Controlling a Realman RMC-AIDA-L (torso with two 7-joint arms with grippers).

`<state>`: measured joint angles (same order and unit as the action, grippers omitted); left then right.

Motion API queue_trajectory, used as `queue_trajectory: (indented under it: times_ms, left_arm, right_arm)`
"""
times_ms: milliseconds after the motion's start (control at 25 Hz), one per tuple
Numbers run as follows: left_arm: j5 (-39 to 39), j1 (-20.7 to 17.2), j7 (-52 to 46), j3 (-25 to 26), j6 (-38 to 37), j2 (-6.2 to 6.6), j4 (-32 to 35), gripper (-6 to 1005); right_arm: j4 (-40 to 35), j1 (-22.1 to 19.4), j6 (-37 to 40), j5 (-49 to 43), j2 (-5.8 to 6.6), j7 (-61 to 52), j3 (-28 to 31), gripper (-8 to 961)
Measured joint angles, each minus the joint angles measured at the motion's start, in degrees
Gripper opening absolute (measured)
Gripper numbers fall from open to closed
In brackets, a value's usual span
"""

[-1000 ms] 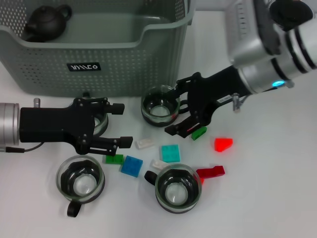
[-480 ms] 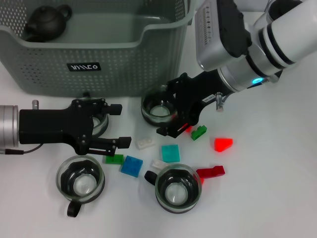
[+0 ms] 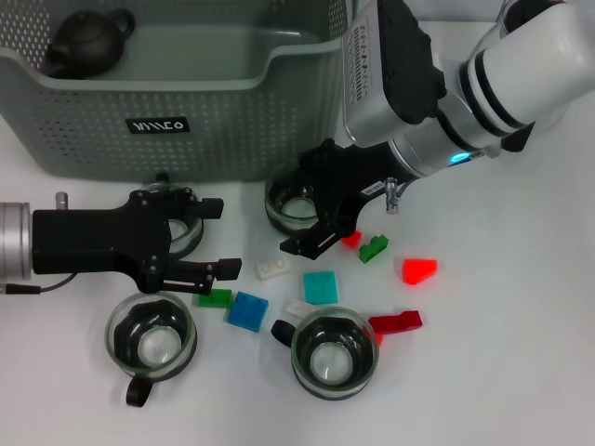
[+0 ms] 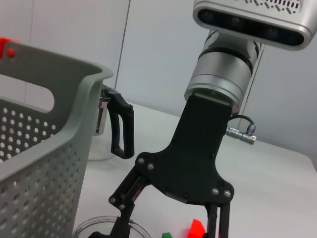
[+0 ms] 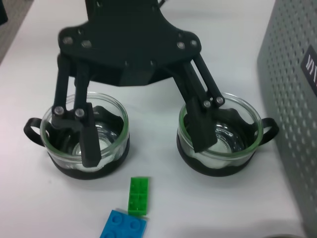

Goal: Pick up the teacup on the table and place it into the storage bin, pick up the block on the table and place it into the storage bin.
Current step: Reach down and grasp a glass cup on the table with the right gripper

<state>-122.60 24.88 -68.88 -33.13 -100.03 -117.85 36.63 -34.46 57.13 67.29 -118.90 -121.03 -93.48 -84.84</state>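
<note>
Right tool (image 3: 309,210) spread, angled down over teacup (image 3: 296,206) beside storage bin (image 3: 200,102).

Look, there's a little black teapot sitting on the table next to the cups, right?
Not quite. The head view shows the little black teapot inside the storage bin, in a back corner, not on the table next to the cups.
</note>
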Motion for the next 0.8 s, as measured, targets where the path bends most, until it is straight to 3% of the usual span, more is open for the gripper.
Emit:
queue_trajectory:
  times_ms: [520, 800]
  left_arm:
    - [0.0, 0.0, 0.0, 0.0, 0.8, 0.03, 0.0, 877]
    - [0.0, -0.1, 0.0, 0.0, 1.1, -0.10, -0.2, 877]
  right_arm:
    - [2.6, 0.1, -7.4, 4.2, -0.16, 0.4, -7.3, 920]
    - [2.7, -0.4, -8.7, 4.5, -0.17, 0.4, -7.9, 900]
